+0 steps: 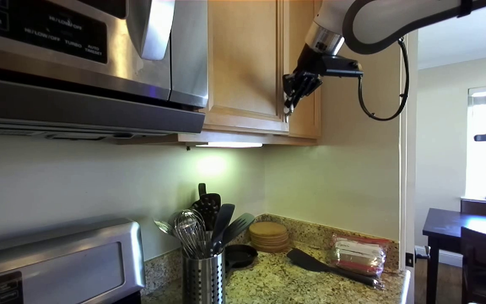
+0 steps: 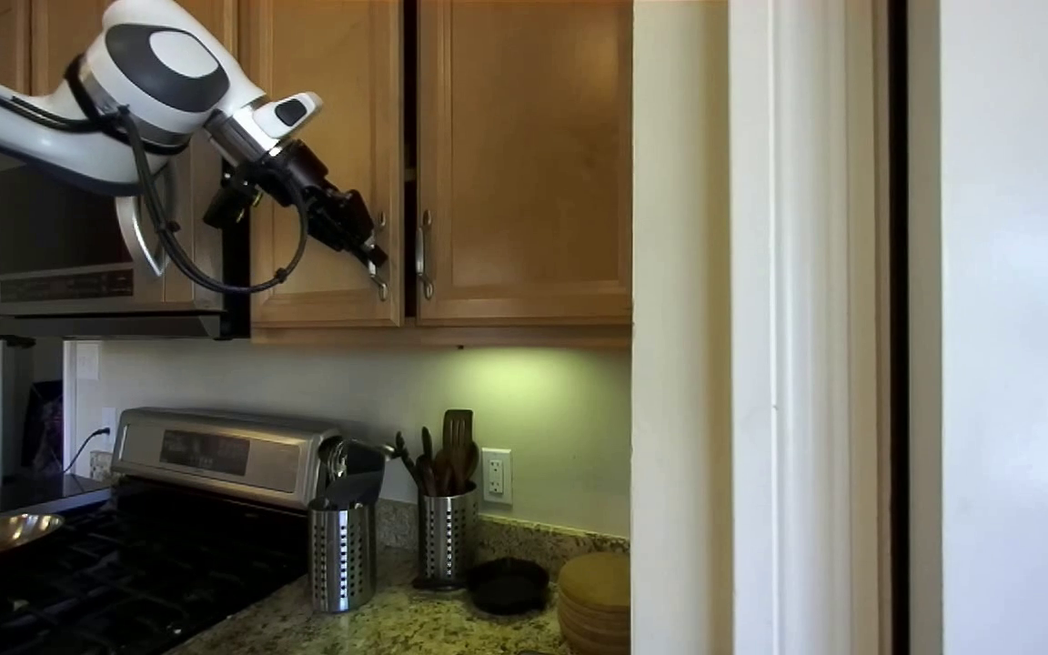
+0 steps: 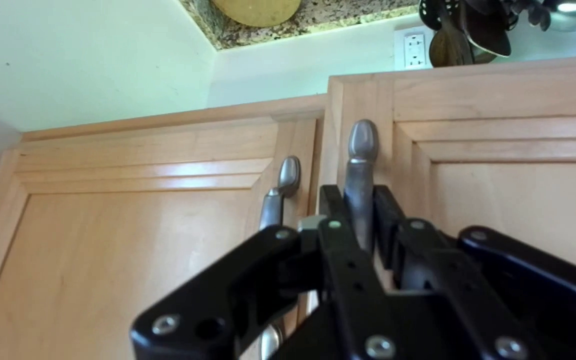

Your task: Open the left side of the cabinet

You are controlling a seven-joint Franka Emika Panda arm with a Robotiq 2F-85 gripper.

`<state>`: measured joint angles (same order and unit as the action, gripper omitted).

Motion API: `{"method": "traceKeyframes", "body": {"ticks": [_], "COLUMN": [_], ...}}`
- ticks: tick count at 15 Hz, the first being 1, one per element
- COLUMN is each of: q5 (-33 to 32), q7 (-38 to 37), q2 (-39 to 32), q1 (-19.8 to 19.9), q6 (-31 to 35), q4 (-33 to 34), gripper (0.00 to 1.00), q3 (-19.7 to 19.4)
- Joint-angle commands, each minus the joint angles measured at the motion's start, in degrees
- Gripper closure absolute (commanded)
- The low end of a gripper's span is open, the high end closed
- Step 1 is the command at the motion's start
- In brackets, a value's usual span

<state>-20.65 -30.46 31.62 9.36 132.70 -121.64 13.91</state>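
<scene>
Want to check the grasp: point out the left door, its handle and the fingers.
Left door (image 1: 245, 61): in an exterior view, centre panel.
Handle (image 3: 359, 186): wrist view, bar.
Fingers (image 3: 388, 212): wrist view, both fingertips.

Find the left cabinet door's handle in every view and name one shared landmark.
In an exterior view: handle just right of centre, upper half.
In an exterior view: handle left of centre, upper half.
In the wrist view: handle just right of centre, held by the pincer.
Landmark in all three: the round tan stack, cut off at the wrist view's top edge.
</scene>
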Motion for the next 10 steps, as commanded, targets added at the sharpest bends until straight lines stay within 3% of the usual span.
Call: {"method": "traceKeyframes", "body": {"ticks": [1, 5, 10], "q5": [-5.91, -6.90, -5.48], "q7": [-7.26, -12.78, -13.71], "q2": [5.39, 8.87, 13.78], "q1": [3.39, 1.65, -1.30], "q6": [-7.13, -12.59, -16.68], "q4": [-4.08, -4.92, -5.98], "gripper": [0.92, 0.92, 0.92], "q3": [4.77, 6.37, 6.34]}}
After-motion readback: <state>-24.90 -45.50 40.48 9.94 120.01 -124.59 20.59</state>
